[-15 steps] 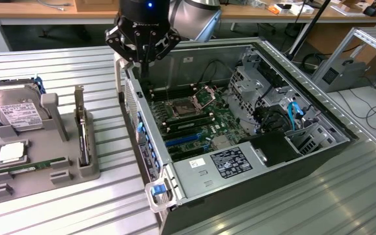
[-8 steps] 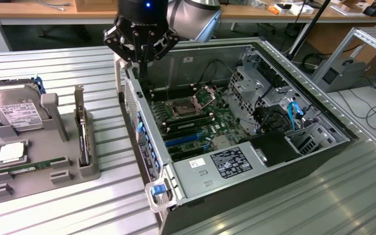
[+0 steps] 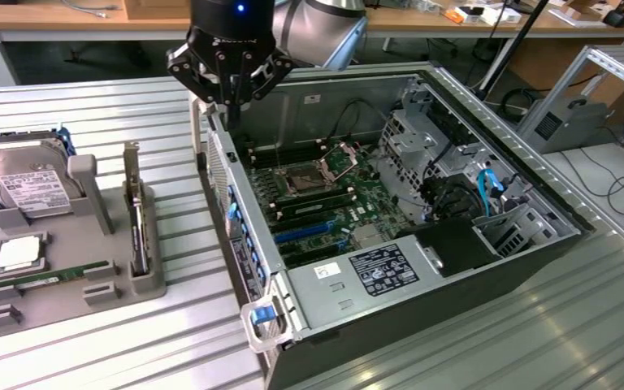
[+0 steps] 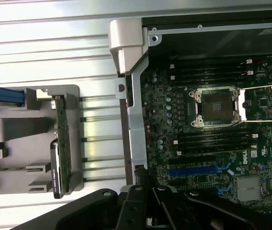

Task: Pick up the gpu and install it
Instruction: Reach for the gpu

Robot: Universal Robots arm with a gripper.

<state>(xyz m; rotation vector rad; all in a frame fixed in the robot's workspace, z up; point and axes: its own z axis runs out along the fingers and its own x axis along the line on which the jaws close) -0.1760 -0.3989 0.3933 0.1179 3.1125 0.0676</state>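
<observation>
One arm, one card, and nothing picked up yet. The gripper [image 3: 231,97] hangs over the far left corner of the open PC case [image 3: 323,106], fingers clenched together with nothing between them.

The gpu [image 3: 136,219] sits well apart from it, off to the exterior view's left. It stands on edge in a slot of the grey holder [image 3: 95,292], with its silver bracket poking up at the far end. My guess is it's parked upright so a pinch from above can close on the thin faces, which wouldn't work with it lying flat. The hard drive [image 3: 30,187] leans in its own cradle just beside it, and a green memory stick [image 3: 46,276] lies in a groove nearer the front. The case lies on its side with the panel off, so the motherboard [image 3: 334,195] faces up and a card could go straight down into it.

On views: the exterior one gives you the gripper's height above the case rim and the card's side face. The wrist one looks straight down, so the gpu [image 4: 61,139] is just a narrow strip, but you get the empty CPU socket [image 4: 216,106] and the blue slots [image 4: 198,171] square on, with the gripper [image 4: 148,211] dark at the edge.
</observation>
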